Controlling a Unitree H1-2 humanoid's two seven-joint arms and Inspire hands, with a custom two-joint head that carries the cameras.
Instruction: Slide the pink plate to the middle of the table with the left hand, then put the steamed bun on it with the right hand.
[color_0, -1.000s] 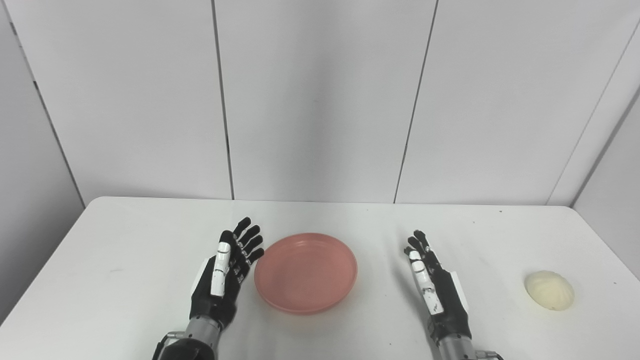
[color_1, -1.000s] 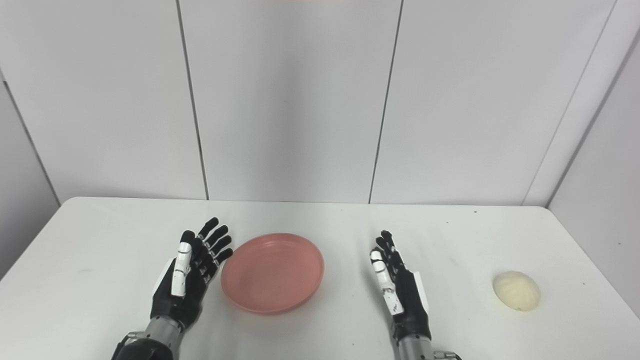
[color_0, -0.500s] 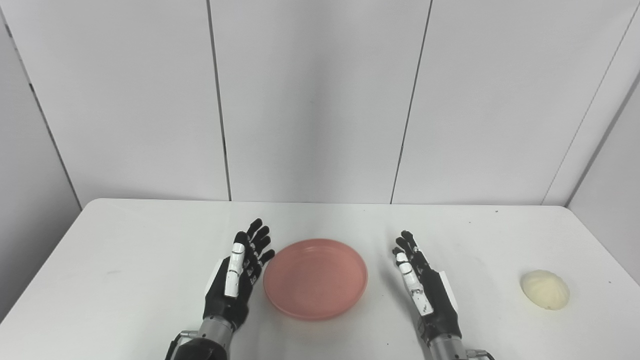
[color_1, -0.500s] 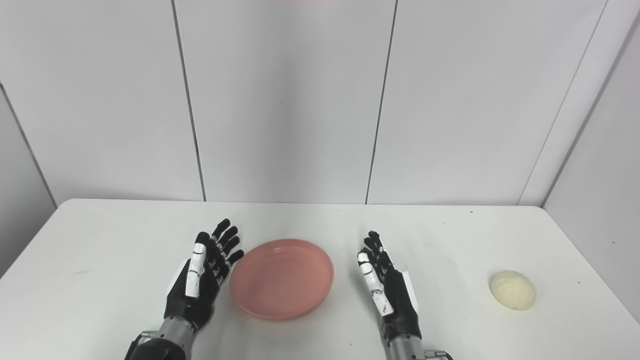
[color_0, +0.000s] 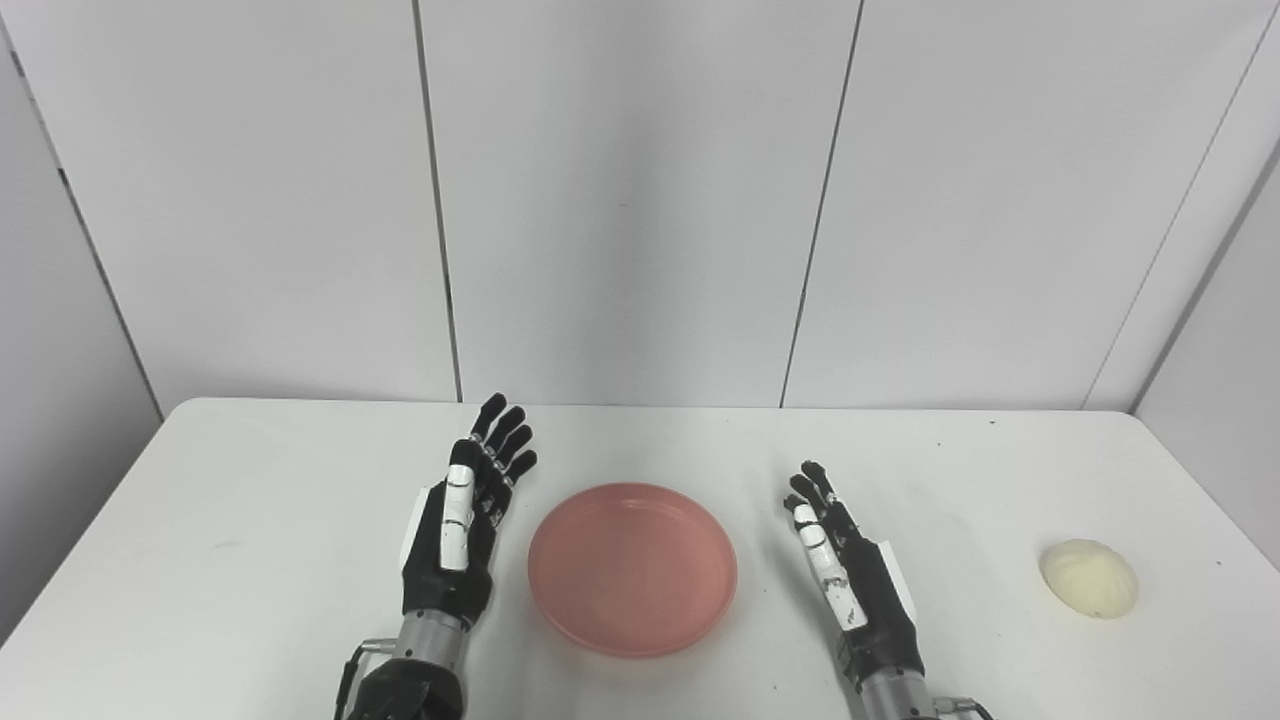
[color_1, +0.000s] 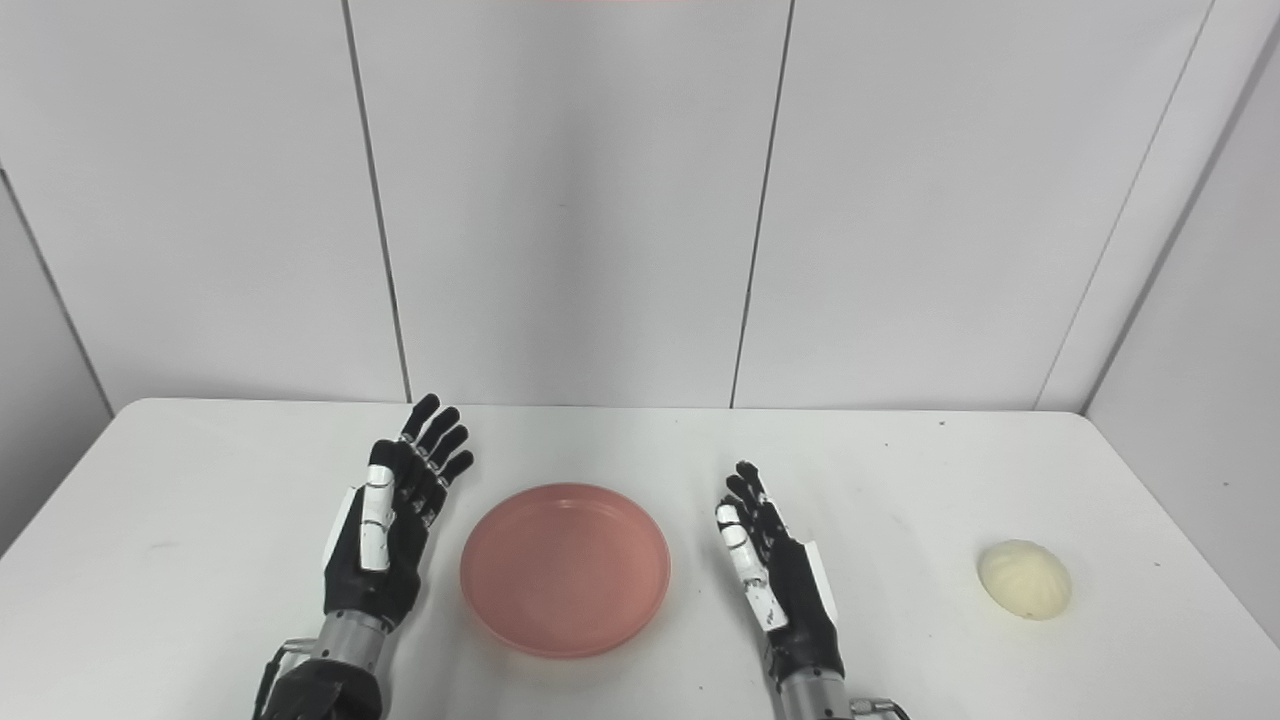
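Observation:
The pink plate (color_0: 632, 567) lies flat near the middle of the white table (color_0: 250, 500), with nothing on it. My left hand (color_0: 462, 525) stands open just left of the plate, raised and apart from its rim, fingers pointing away from me. My right hand (color_0: 852, 580) is open to the right of the plate, palm facing left, holding nothing. The cream steamed bun (color_0: 1089, 578) rests on the table far to the right, well beyond my right hand.
White wall panels stand behind the table's far edge. The table's right edge runs to the right of the bun (color_1: 1024, 579). A corner wall rises at the far right.
My left hand has lifted and pulled back leftward off the plate's rim. The plate sits slightly nearer me than half a second ago. The right hand and bun have stayed put.

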